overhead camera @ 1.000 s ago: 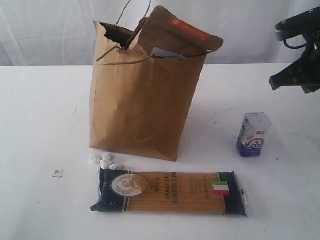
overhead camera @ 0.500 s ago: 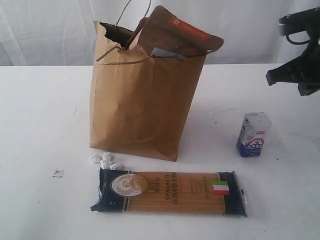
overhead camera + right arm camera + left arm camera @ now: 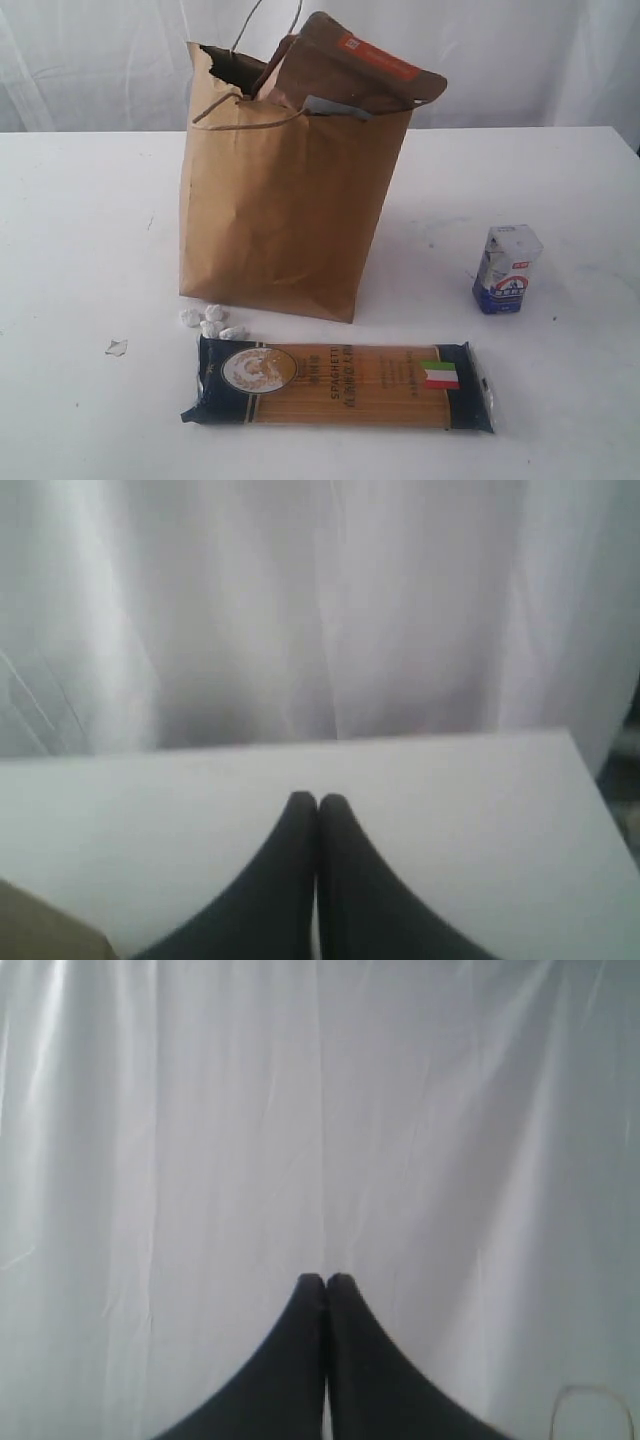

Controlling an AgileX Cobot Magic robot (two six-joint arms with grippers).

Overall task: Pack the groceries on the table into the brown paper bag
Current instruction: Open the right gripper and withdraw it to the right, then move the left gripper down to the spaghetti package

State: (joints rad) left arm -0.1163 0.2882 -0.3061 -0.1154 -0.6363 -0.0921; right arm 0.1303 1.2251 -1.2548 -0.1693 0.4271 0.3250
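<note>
Gone now from the right edge of the exterior view: the black right arm, seen there above the carton one second ago and also half a second ago. Otherwise no shift on the counter (image 3: 90, 230) since then.

Upright near the middle of the counter: the brown paper bag (image 3: 270, 210), mouth open, rim torn at the left corner, pale cord handles (image 3: 255, 30) rising above it. Holds the orange-labelled brown pouch (image 3: 350, 70), tilted, with the upper part sticking out over the rim at the right side. Shows also a grey-blue edge (image 3: 335, 105) just under the pouch inside the mouth; cannot tell what kind of thing. Rest of the inside hidden.

Flat in front of the bag and outside it: the dark spaghetti packet (image 3: 340, 383), long side along the front edge of the counter. To the right of the bag, well apart from it and also outside: the small blue-white carton (image 3: 508, 268), upright. Between bag and packet, near the left front corner of the bag: some small white pebble-like bits (image 3: 212, 322).

Right gripper (image 3: 318, 800): fingers (image 3: 285, 880) clenched tip to tip on nothing, above bare counter, facing the white curtain (image 3: 300, 600). Left gripper (image 3: 326, 1280): fingers (image 3: 285, 1360) clenched too, empty, pointing at the curtain.
</note>
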